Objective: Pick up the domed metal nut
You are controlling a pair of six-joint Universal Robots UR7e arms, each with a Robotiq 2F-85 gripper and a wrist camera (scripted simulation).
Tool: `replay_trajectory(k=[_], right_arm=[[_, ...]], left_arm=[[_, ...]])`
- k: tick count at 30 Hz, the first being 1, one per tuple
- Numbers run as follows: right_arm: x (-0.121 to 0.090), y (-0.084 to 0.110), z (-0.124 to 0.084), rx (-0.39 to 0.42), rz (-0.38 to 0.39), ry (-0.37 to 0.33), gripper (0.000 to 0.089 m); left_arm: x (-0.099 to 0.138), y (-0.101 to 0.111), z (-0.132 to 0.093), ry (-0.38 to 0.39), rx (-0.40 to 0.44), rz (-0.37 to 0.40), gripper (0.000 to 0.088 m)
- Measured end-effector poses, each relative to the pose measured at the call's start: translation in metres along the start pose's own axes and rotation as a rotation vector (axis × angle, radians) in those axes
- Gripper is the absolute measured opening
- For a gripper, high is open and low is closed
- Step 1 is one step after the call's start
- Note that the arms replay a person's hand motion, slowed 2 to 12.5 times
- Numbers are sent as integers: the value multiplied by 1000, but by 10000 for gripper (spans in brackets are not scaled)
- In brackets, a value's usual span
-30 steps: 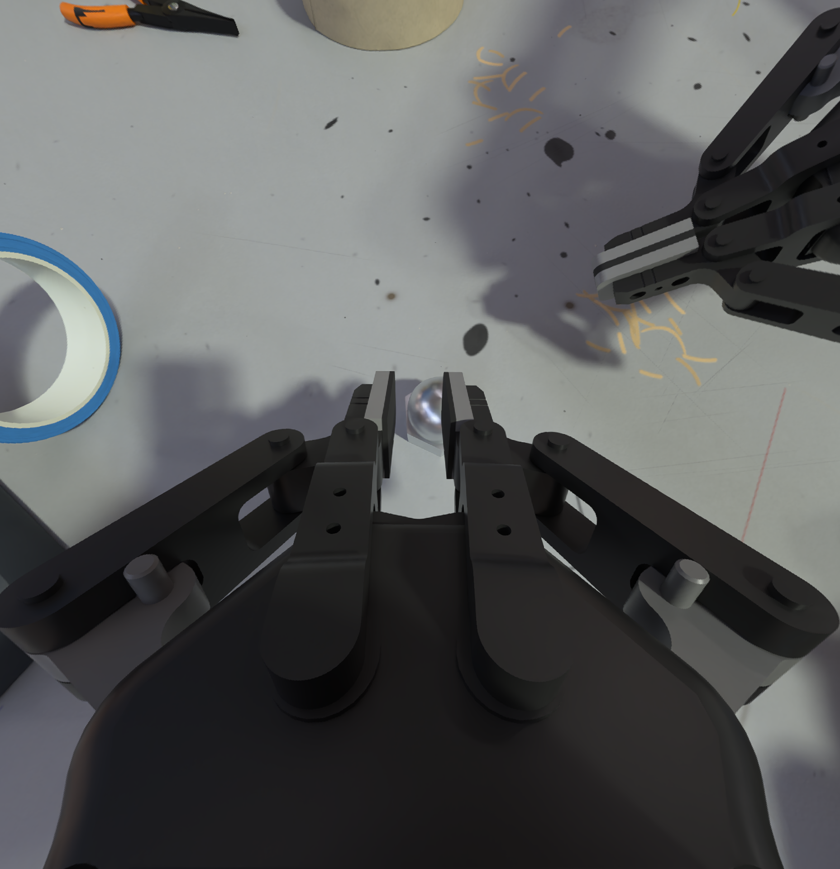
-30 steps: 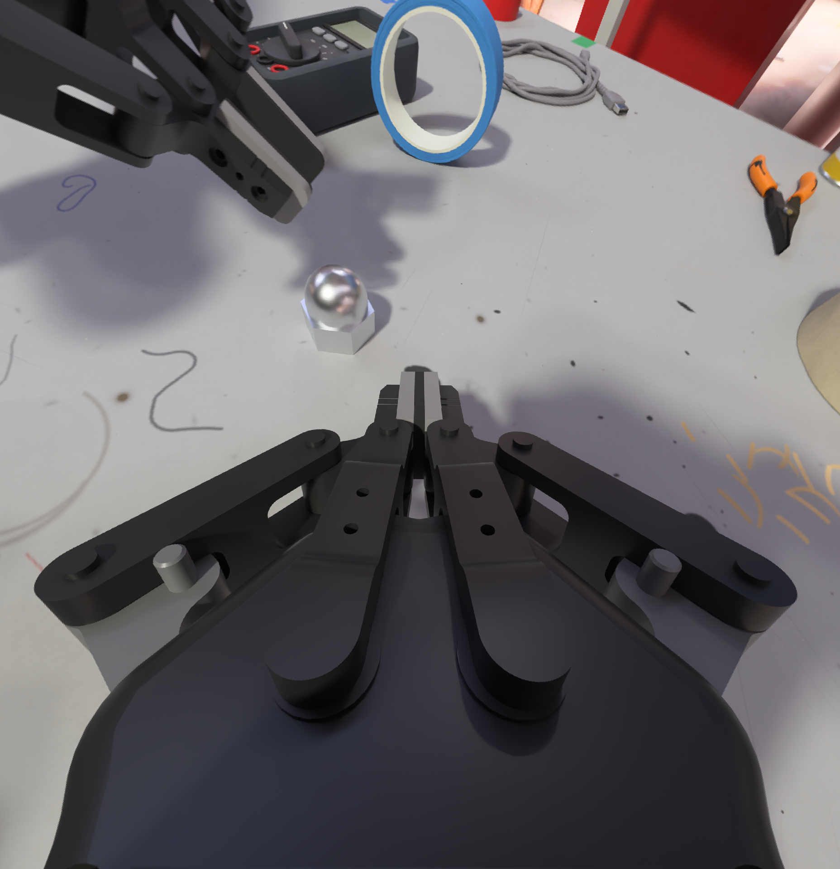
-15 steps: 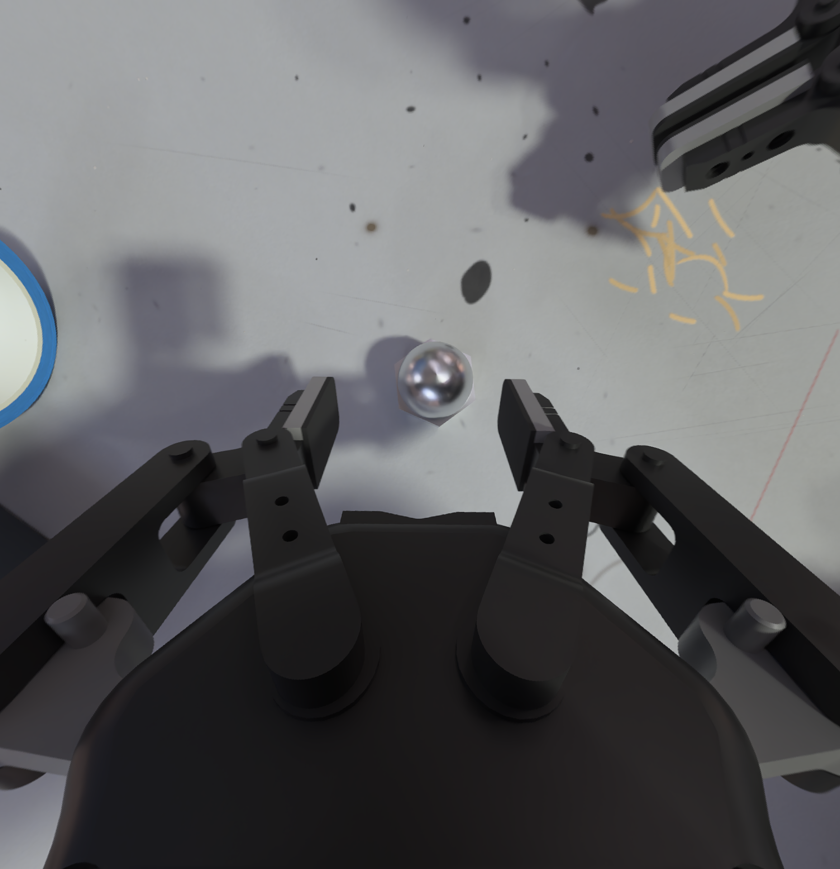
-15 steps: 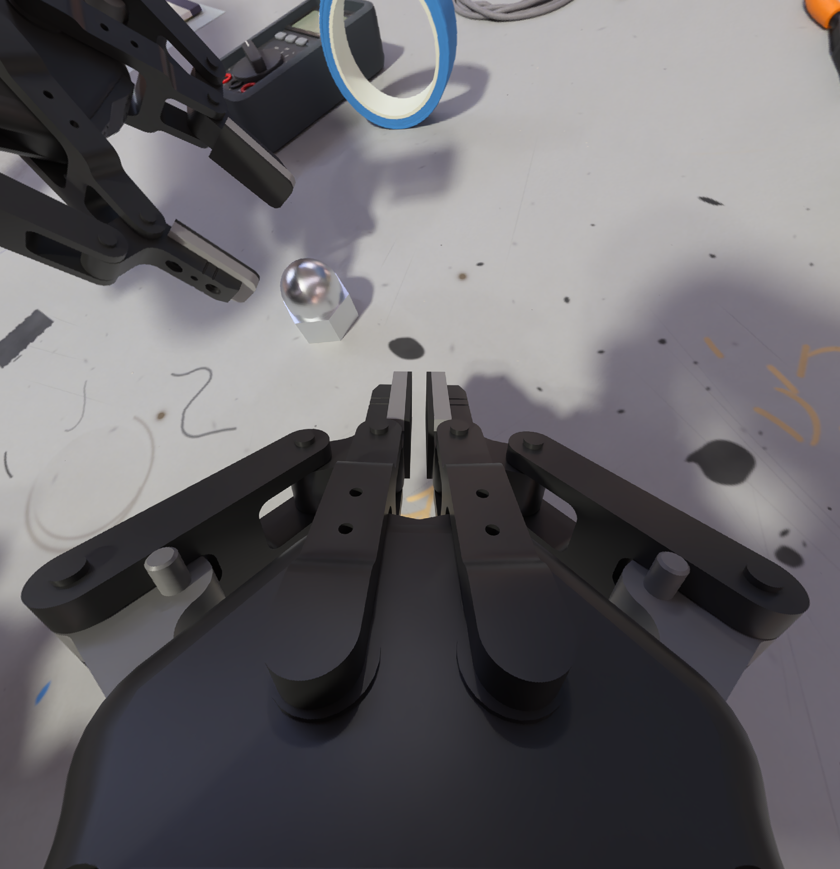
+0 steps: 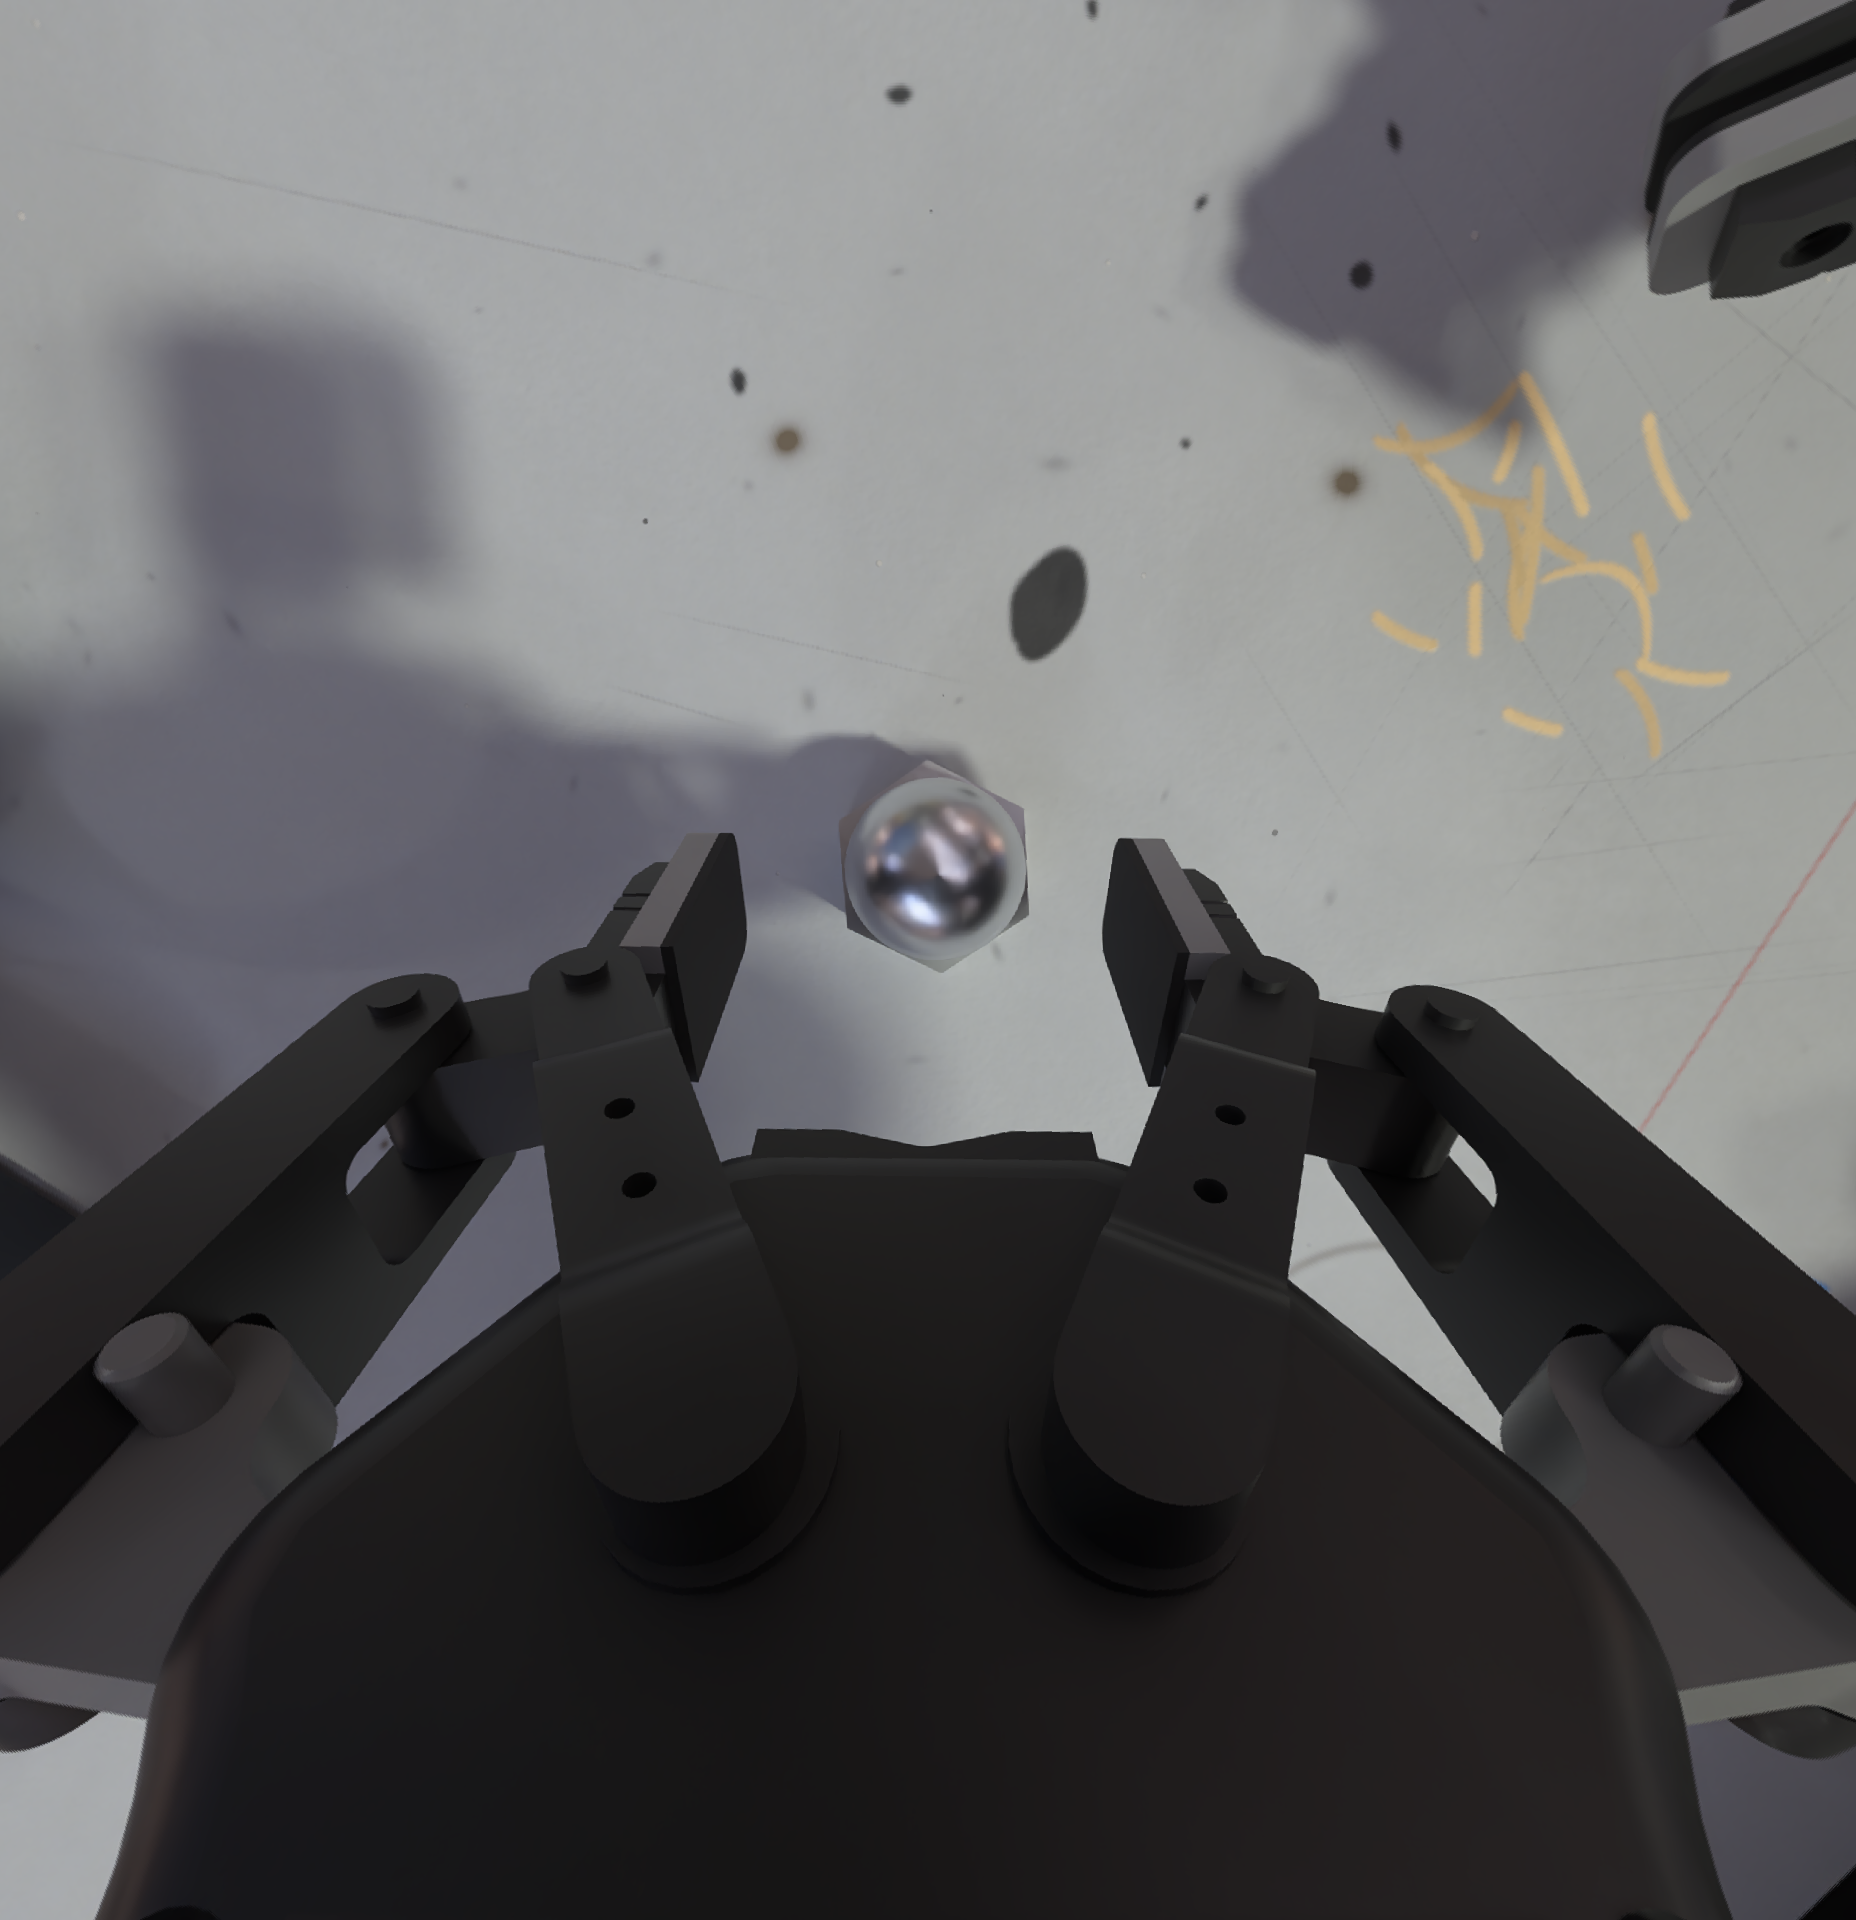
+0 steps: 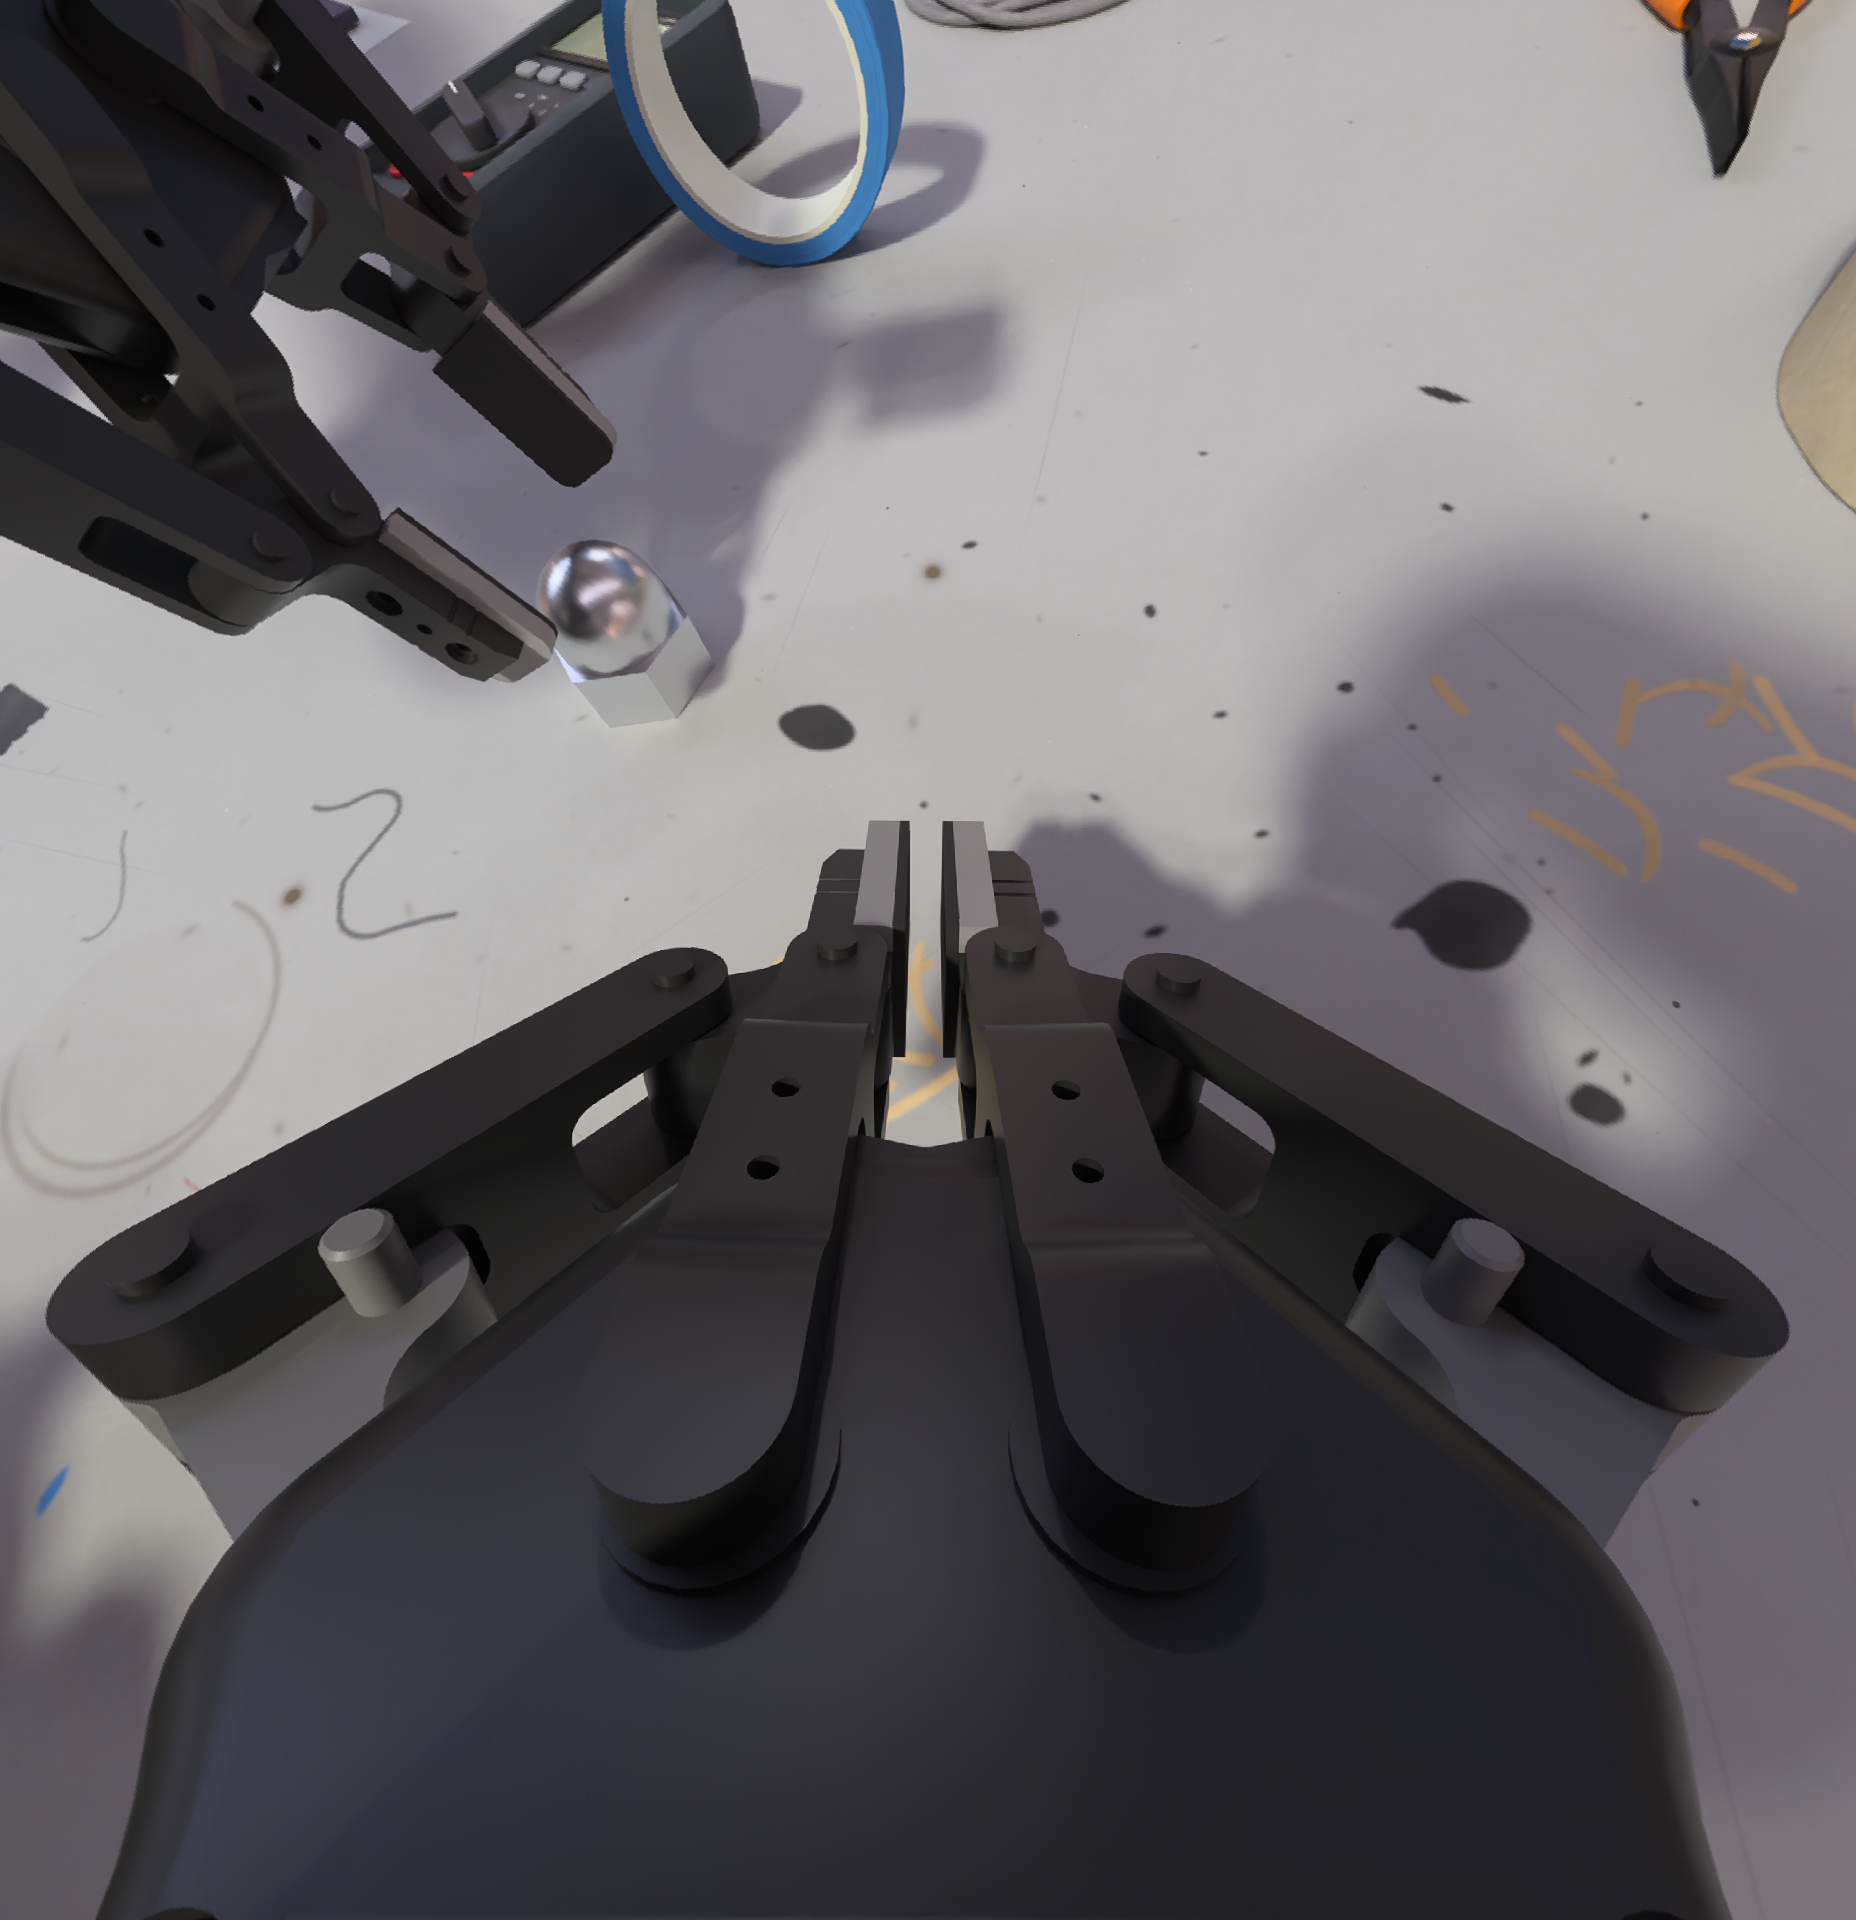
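The left claw (image 5: 924, 925) is hanging with its fingers spread wide on either side of the domed metal nut (image 5: 934, 865), which is sitting upright on the grey bench (image 5: 488, 312), untouched. The right claw (image 6: 925, 871) is hovering nearby, its fingers a narrow slit apart, gripping nothing.

Illumination is bright and even over the pale grey bench (image 5: 550, 208), with soft-edged grey shadows of the arms spread across it; in the left wrist view the broadest shadow lies left of the domed metal nut (image 5: 934, 868), whose own short shadow falls to its upper left. The nut's polished dome carries small highlights and dark reflections in both views (image 6: 604, 613), without blown-out glare. Focus is sharp throughout, though wide-angle distortion stretches forms toward the frame edges.
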State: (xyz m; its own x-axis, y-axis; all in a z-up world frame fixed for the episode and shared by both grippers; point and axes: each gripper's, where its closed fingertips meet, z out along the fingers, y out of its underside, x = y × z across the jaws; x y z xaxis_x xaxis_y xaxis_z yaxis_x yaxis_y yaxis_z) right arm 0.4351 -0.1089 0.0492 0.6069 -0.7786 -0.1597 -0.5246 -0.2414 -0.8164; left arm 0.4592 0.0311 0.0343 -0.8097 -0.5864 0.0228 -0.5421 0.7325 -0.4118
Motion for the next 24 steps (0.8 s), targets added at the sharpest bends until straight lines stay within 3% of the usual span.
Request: replay_trajectory(k=[14, 24], right_arm=[[5, 0, -4, -6, 4, -9, 53], [2, 6, -2, -24, 14, -37, 54]], left_arm=[[-2, 3, 12, -31, -111, -75, 617], [3, 2, 13, -20, -123, -84, 347]])
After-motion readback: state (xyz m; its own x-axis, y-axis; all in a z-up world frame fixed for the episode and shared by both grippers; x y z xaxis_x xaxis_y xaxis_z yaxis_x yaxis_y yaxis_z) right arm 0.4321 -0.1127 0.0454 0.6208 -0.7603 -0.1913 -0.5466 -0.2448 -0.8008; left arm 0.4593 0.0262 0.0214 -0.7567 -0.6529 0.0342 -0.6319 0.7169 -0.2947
